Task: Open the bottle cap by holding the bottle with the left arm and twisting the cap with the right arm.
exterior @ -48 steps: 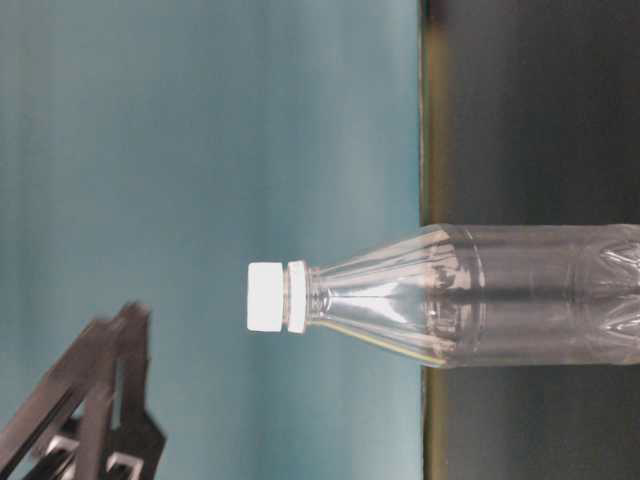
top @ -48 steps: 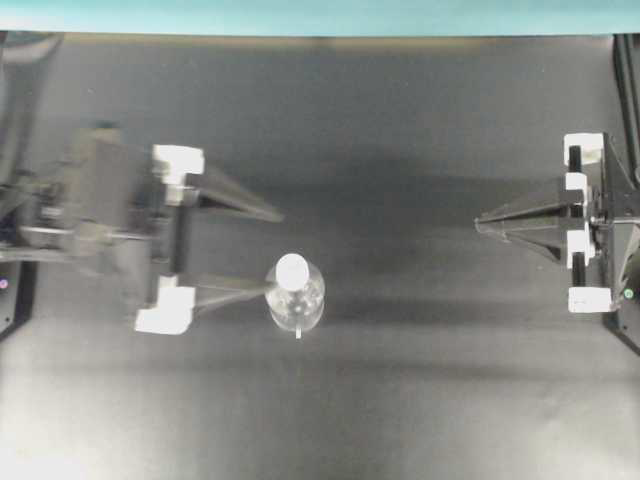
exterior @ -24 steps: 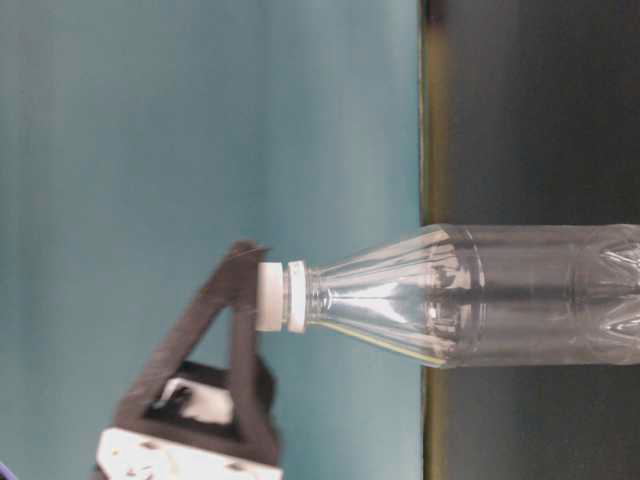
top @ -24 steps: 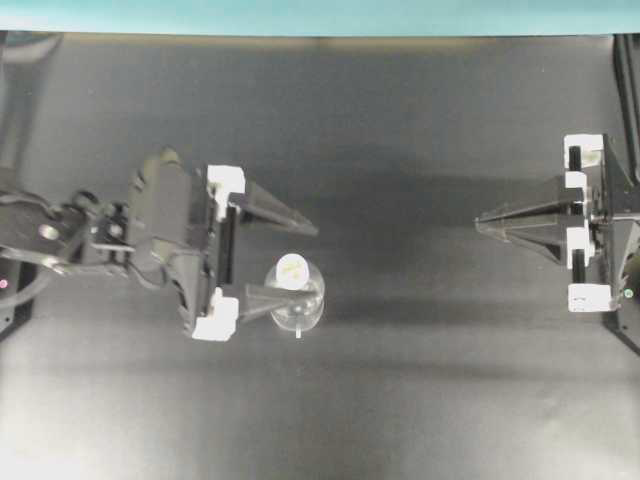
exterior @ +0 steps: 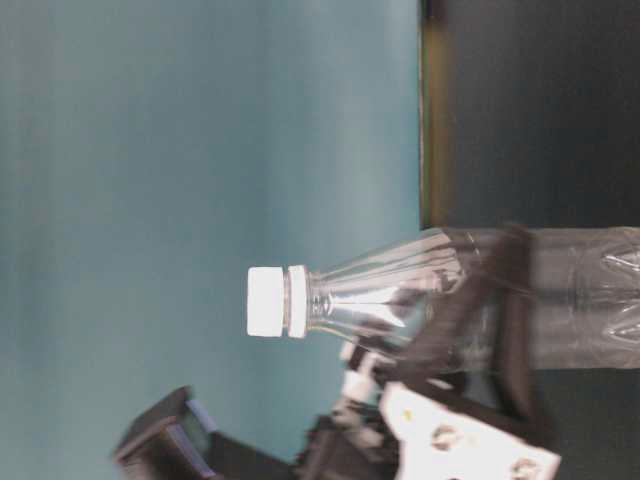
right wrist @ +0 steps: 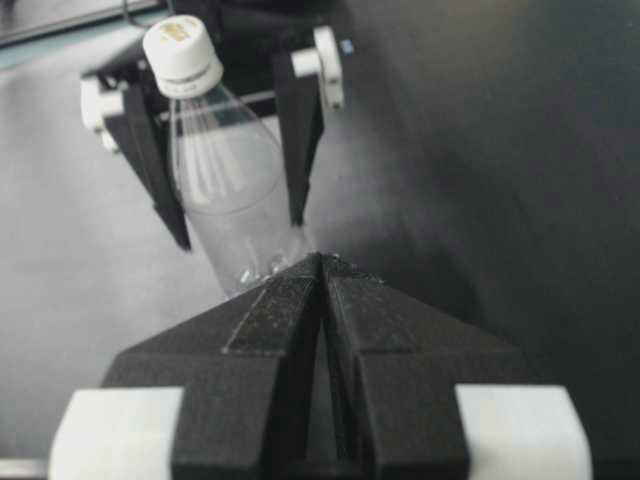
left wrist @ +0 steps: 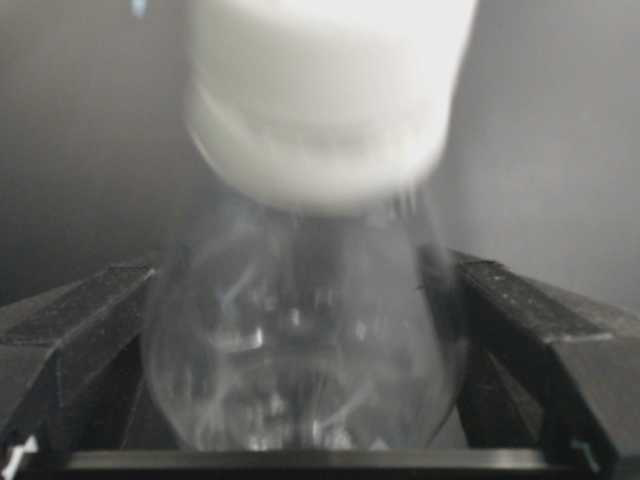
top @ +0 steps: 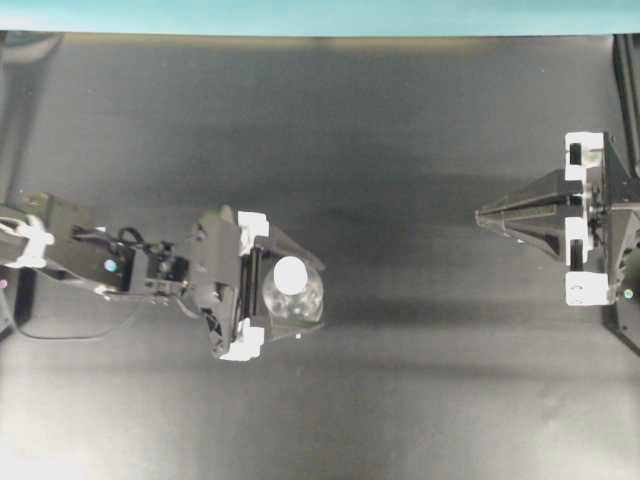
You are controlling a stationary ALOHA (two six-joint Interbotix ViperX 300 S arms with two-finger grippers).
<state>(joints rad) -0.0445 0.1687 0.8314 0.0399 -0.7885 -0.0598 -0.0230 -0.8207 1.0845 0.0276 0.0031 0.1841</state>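
Observation:
The clear bottle [top: 300,303] stands upright on the black table with its white cap [top: 291,272] on. My left gripper [top: 303,296] is open and low around the bottle's body, one black finger on each side. In the left wrist view the bottle [left wrist: 300,370] fills the gap between the fingers [left wrist: 75,330], with the cap [left wrist: 320,90] above them. Whether the fingers touch the bottle I cannot tell. My right gripper [top: 481,218] hangs shut and empty far to the right, pointing at the bottle [right wrist: 235,200] and its cap [right wrist: 181,55].
The black table [top: 400,400] runs to a teal wall [top: 320,15] at the back. A black post [top: 627,80] stands at the right edge. A loose cable [top: 70,333] trails by the left arm.
My left arm has moved right and down. Its fingers were above cap height to the left of the bottle and now straddle the body. The bottle and the right arm have stayed put.

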